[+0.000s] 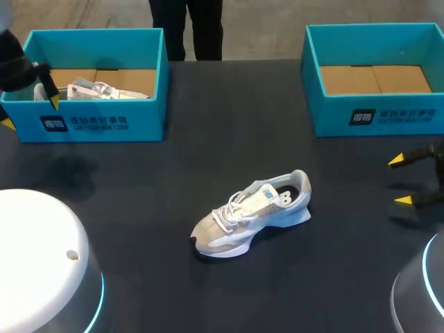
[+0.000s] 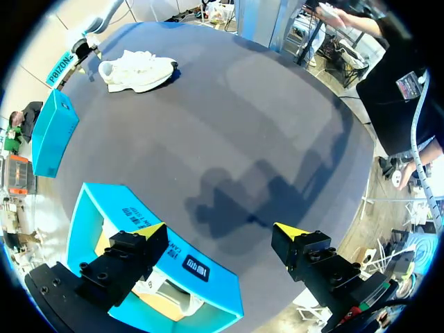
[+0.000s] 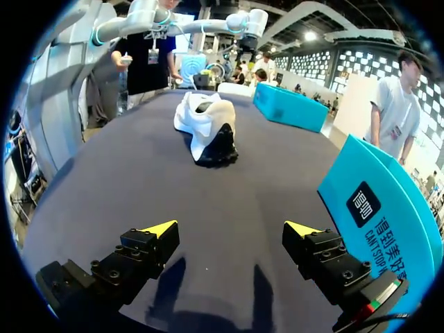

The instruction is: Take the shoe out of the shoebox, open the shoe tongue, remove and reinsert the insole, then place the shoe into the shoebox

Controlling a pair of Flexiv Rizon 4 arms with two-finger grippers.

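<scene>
A dark, matte table (image 1: 208, 139) fills the head view, with one box near each far corner. At the far left stands an open teal cardboard shoebox (image 1: 90, 121) with a brown cardboard floor and black print on its front wall. Inside it lies something white and crumpled-looking (image 1: 94, 89), whether a second shoe or wrapping I cannot tell.

The left gripper (image 1: 30, 113) hangs at that box's front left corner. Its yellow-tipped fingers are spread wide and released. In the left wrist view, this gripper (image 2: 222, 229) has one finger over the shoebox (image 2: 90, 208) and the other over bare table, with the printed front wall running under the gap.

Near the middle of the table, well apart from both boxes and both grippers, sits the white and grey-beige sneaker (image 1: 253, 211). It has white laces and a dark lining. It stands upright on its sole, with the toe toward the near left and the heel toward the far right. The left wrist view shows the sneaker (image 2: 139, 69) far ahead of the fingers.

At the far right stands a second open teal shoebox (image 1: 388, 114) showing only its brown floor. Nearer than it, at the table's right edge, the right gripper (image 1: 399, 180) hovers low with its fingers parted, gripping nothing. In its own wrist view the right gripper (image 3: 230, 229) faces the sneaker's (image 3: 207, 128) dark heel straight ahead. The second shoebox's (image 3: 378, 208) printed wall stands just beside one finger.
</scene>
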